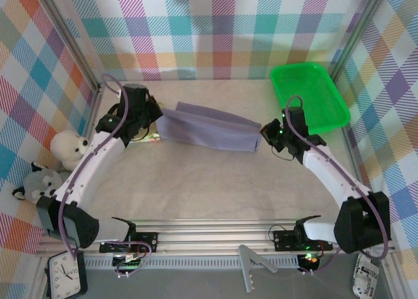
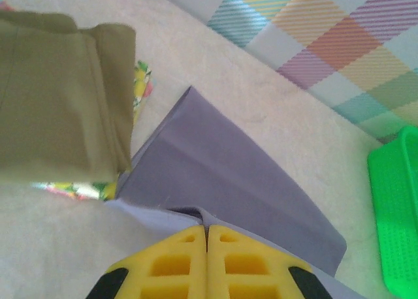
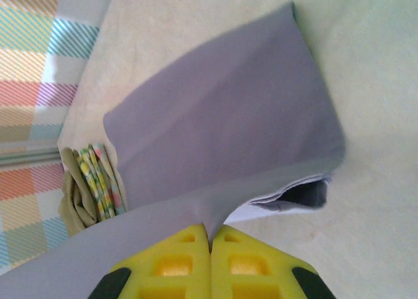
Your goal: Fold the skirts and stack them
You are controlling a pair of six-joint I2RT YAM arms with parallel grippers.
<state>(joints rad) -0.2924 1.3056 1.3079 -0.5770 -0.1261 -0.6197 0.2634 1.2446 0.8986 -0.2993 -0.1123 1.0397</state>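
The lavender-grey skirt (image 1: 208, 126) hangs stretched between both arms above the table, its lower part draped on the surface. My left gripper (image 1: 155, 119) is shut on its left edge; in the left wrist view the yellow fingers (image 2: 176, 263) pinch the cloth (image 2: 222, 162). My right gripper (image 1: 265, 134) is shut on the right edge, cloth (image 3: 215, 129) pulled into its closed fingers (image 3: 245, 266). A folded olive-khaki skirt (image 2: 59, 96) lies on top of floral skirts (image 2: 72, 190); that stack (image 3: 91, 181) sits beyond the lavender skirt in the right wrist view.
A green plastic tray (image 1: 308, 95) stands at the back right. White (image 1: 68, 147) and grey (image 1: 40, 181) plush toys lean at the left wall. Plaid walls enclose the table on three sides.
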